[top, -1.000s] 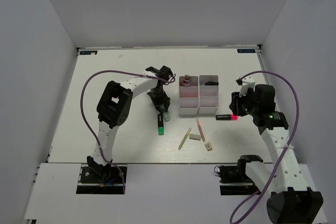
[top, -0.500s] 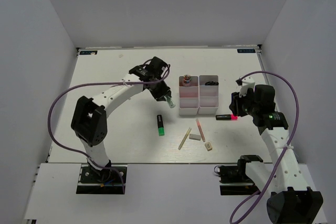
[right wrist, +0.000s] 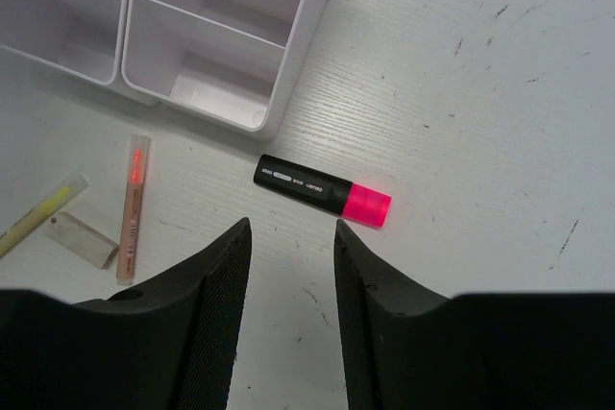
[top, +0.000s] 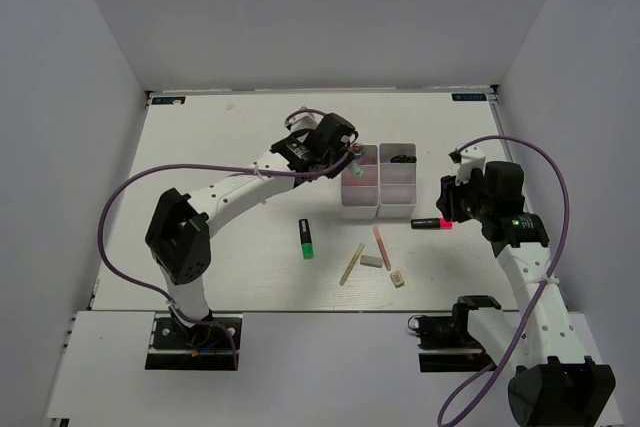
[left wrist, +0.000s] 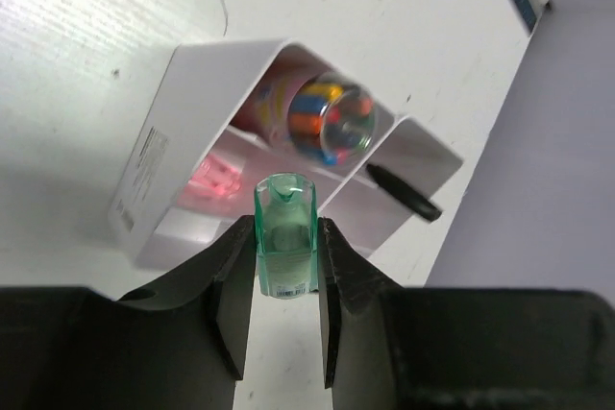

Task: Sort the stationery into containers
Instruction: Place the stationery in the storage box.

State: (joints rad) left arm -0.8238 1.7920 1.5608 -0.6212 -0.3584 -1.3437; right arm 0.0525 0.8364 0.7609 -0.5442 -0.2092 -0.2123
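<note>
My left gripper is shut on the mint-green marker and holds it above the left side of the white bins. In the left wrist view the marker hangs between my fingers over the bins. My right gripper is open and empty, high above the black-pink marker on the table right of the bins. In the right wrist view that marker lies just ahead of my gripper. Black scissors lie in the back right bin.
A black-green marker, a cream stick, a pink stick, a grey eraser and a tan eraser lie in front of the bins. A small clear jar of coloured bits sits in the back left bin.
My left arm lifted the mint-green marker off the table left of the bins and carried it right, over the bins' left side. The right arm has not moved.
</note>
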